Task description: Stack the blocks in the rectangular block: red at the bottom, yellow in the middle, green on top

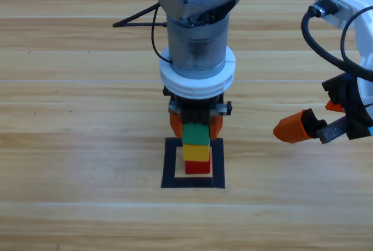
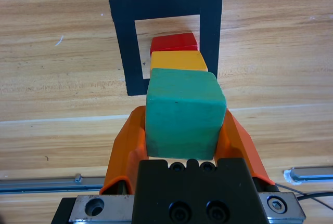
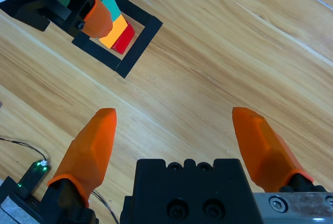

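Green cube [image 1: 196, 134] pinched between left gripper [image 1: 196, 127] jaws, frame centre, atop yellow cube [image 1: 197, 152], red cube [image 1: 198, 166] beneath; stack inside black tape frame [image 1: 170, 169]. Right gripper [image 1: 291, 128] at right edge, jaws spread, empty.

Left gripper [image 1: 196, 124] mostly hidden under its own arm in the high view — only orange jaw edges show beside the green cube [image 1: 196, 134]. Red cube [image 2: 174, 42] largely hidden behind the yellow cube [image 2: 177, 61]. Right gripper [image 1: 289, 127] — one jaw fully visible from above, the other only in small part, arm cut off at the picture's right edge.
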